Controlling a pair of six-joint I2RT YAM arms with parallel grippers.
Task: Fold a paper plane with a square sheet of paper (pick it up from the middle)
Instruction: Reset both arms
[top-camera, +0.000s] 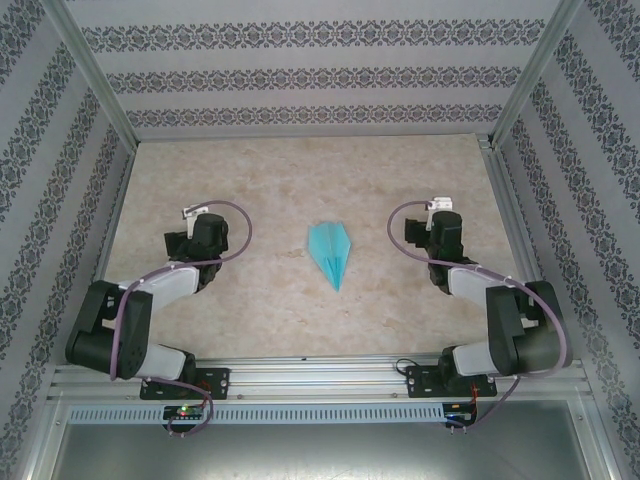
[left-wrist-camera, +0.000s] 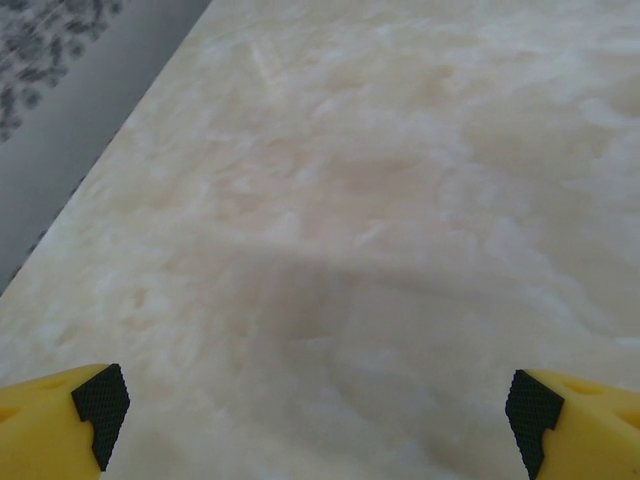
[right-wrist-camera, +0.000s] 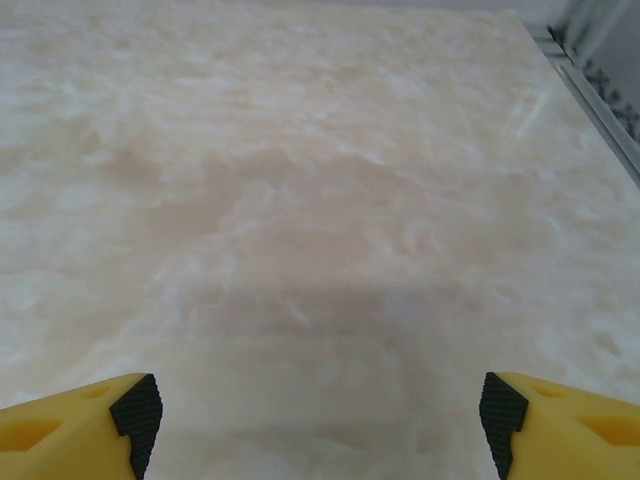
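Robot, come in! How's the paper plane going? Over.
Open and empty: left gripper, right gripper. Folded paper plane lies on the table, touching neither. Nothing in the way.

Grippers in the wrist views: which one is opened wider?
The left gripper. Its yellow fingers sit almost at the picture's side edges, while those of the right gripper stand a little further in. Both are open and hold nothing.
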